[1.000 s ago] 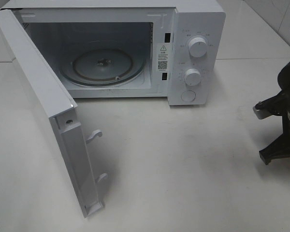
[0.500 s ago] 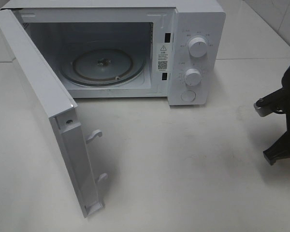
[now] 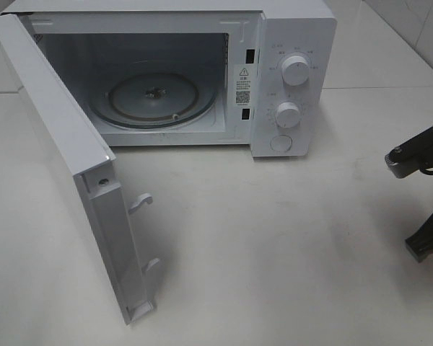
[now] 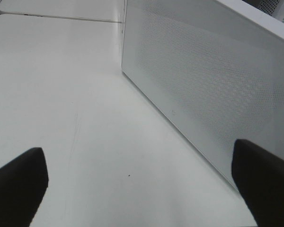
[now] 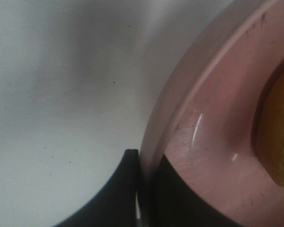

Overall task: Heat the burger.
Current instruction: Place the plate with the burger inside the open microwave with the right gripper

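**Burger on its plate, outside the open microwave**

Burger (image 5: 280,137) shows only in the right wrist view, as a sliver of glossy orange bun at the picture's edge. It sits in the pink plate (image 5: 213,123), which holds nothing else that can be seen. The right hand (image 5: 146,182) is clenched on the plate's rim, one dark finger outside the rim and the other over the plate's inner face. Plate and burger lie beyond the edge of the high view, where only part of the right arm (image 3: 427,194) shows, well apart from the microwave (image 3: 292,36).

The door (image 3: 58,144) stands swung wide. The cavity is bare: the glass turntable (image 3: 153,97) carries nothing. The left hand (image 4: 139,182) is released, fingers spread wide over the white worktop (image 3: 274,245), near the door's perforated outer face and grasping nothing.

Progress, as judged: opening is done and the plate is gripped. Left to do are carrying the plate to the turntable, letting go, shutting the door and setting the upper knob (image 3: 296,70) or lower knob (image 3: 288,114). Whether the plate rests on the worktop or hangs lifted cannot be told.
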`<state>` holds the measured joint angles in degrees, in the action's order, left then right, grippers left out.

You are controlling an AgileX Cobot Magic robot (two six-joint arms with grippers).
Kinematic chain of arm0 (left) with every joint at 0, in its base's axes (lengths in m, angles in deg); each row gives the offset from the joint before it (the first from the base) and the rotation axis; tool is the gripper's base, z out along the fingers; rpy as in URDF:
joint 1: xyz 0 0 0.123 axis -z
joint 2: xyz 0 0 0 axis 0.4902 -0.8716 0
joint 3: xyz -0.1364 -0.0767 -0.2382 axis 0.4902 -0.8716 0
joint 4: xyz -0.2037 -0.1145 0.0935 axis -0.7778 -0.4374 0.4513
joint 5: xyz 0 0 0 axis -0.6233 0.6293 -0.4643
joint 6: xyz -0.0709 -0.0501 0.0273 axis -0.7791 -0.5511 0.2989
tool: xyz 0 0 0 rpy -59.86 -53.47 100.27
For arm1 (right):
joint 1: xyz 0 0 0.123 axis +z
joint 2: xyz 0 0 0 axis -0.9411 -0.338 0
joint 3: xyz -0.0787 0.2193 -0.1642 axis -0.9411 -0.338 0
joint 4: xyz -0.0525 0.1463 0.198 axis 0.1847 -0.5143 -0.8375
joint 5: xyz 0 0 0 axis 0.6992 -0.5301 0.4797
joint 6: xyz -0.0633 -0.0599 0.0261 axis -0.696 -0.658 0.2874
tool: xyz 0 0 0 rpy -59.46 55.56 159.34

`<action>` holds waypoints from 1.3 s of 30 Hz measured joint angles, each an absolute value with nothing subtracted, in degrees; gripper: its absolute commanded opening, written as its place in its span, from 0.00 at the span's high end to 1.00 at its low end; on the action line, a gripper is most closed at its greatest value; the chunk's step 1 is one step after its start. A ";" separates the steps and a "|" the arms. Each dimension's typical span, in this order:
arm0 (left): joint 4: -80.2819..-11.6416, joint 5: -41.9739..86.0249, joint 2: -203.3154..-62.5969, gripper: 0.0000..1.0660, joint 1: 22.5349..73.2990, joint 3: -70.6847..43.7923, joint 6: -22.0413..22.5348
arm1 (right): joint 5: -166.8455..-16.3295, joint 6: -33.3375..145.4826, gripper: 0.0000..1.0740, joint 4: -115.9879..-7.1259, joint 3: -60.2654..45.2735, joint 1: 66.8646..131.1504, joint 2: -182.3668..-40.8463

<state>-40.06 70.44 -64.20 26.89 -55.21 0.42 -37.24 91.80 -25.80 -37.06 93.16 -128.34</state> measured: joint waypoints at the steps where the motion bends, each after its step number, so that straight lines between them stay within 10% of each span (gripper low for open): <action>1: -40.06 70.44 -64.20 0.08 26.89 -55.21 0.42 | -37.24 91.80 1.00 -25.80 -37.06 93.16 -128.34; 39: -40.06 70.44 -64.20 0.08 26.89 -55.21 0.42 | -32.66 83.43 1.00 -23.23 -37.63 130.35 -125.93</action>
